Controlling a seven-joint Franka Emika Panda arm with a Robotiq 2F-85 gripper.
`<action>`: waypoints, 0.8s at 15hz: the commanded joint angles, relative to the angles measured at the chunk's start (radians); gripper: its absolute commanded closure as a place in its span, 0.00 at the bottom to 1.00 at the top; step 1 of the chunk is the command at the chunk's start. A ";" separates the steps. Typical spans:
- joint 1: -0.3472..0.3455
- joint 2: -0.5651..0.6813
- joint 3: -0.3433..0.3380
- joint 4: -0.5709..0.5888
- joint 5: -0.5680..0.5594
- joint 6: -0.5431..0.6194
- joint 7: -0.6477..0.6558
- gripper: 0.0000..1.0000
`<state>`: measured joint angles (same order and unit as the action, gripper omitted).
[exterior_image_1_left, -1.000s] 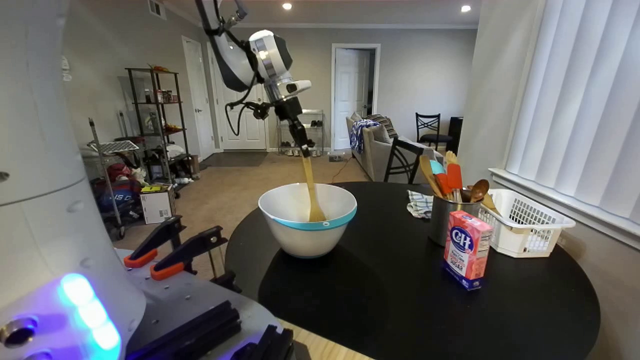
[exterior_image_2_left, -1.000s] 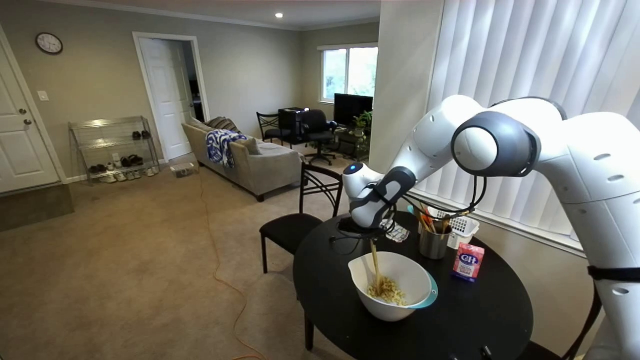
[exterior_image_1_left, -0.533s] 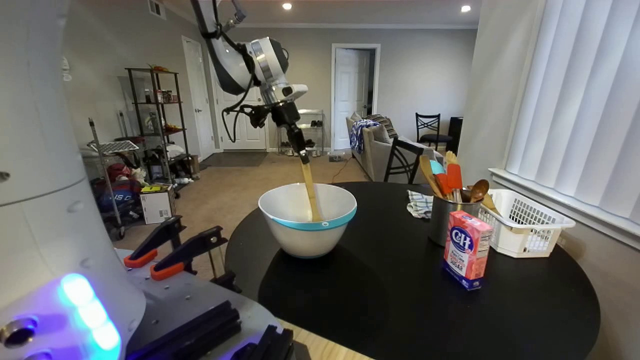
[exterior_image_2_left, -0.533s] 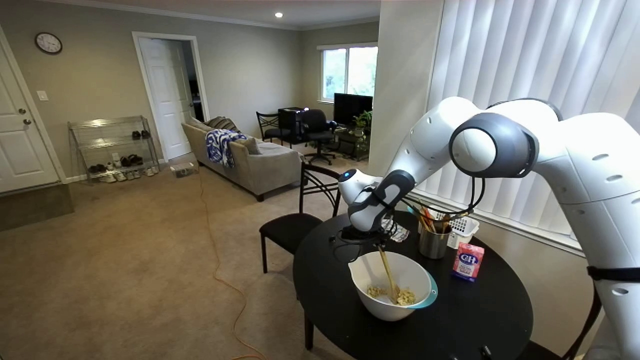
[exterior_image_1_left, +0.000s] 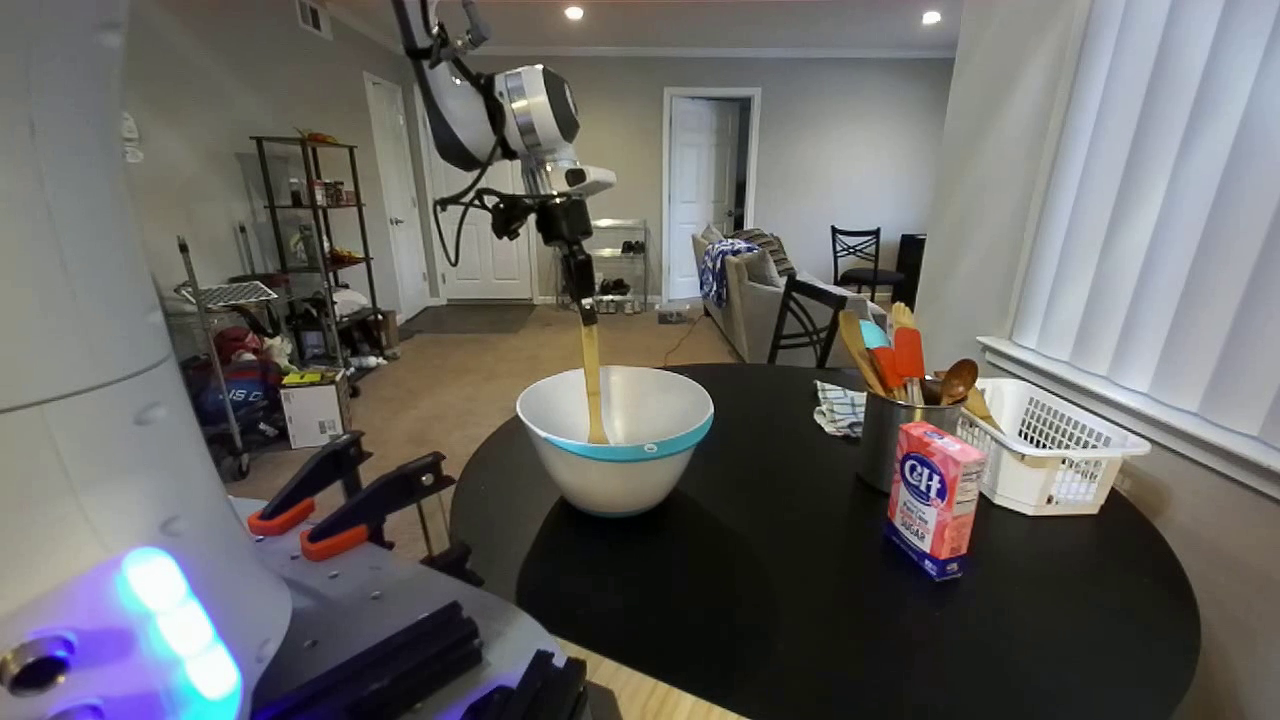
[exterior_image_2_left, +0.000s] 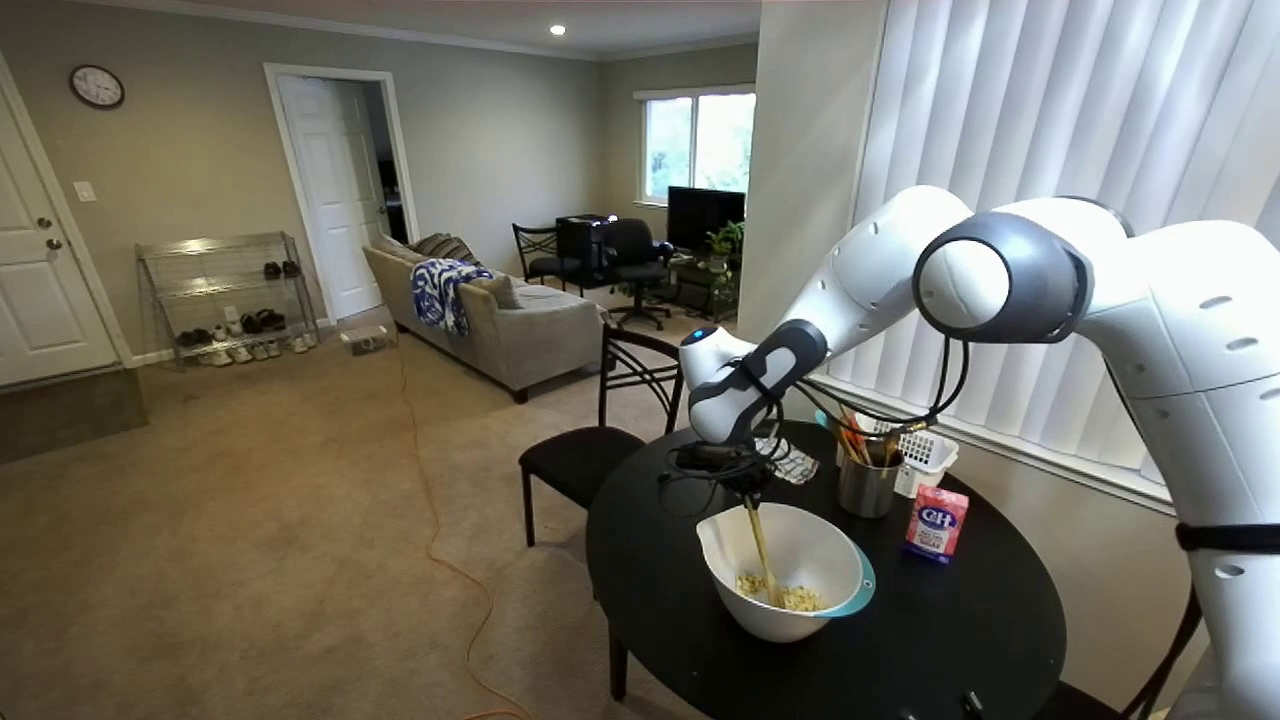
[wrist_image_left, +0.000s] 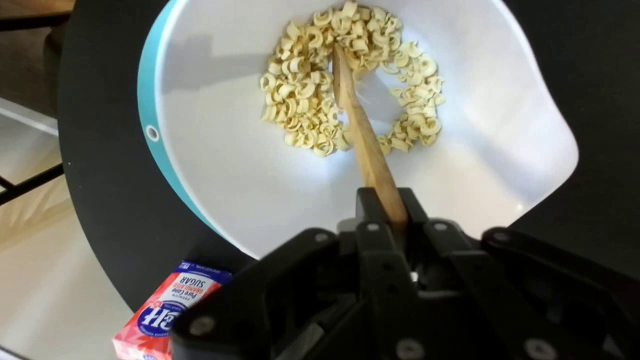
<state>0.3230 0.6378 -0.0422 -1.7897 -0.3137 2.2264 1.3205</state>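
Observation:
My gripper (wrist_image_left: 391, 206) is shut on the upper part of a wooden spatula (wrist_image_left: 369, 147). The gripper also shows above the bowl in both exterior views (exterior_image_1_left: 587, 312) (exterior_image_2_left: 748, 497). The spatula slants down into a white mixing bowl (wrist_image_left: 225, 130) with a turquoise band; its lower end is among pale curled pasta pieces (wrist_image_left: 302, 95). The pasta lies in a ring on the bowl's bottom, thicker on the left in the wrist view, with a bare patch in the middle. The bowl (exterior_image_1_left: 615, 485) stands upright on a round black table (exterior_image_1_left: 800, 620).
A pink sugar box (exterior_image_1_left: 930, 500) stands on the table to the right of the bowl. Behind it are a metal holder (exterior_image_1_left: 878, 445) with several utensils, a white basket (exterior_image_1_left: 1075, 490) and a checked cloth (exterior_image_1_left: 840, 408). A black chair (exterior_image_2_left: 585, 465) stands beside the table.
The gripper and spatula swung one way, then back inside the bowl; in an exterior view the spatula's lower end is now further left and more upright. Pasta pieces shifted. The bowl stayed put.

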 joint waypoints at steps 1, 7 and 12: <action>-0.073 -0.007 0.064 -0.004 0.158 0.073 -0.060 0.97; -0.108 -0.013 0.055 -0.020 0.282 0.158 -0.029 0.97; -0.051 -0.017 -0.009 -0.022 0.213 0.172 0.045 0.97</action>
<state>0.2326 0.6284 -0.0222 -1.7807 -0.0873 2.3242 1.3058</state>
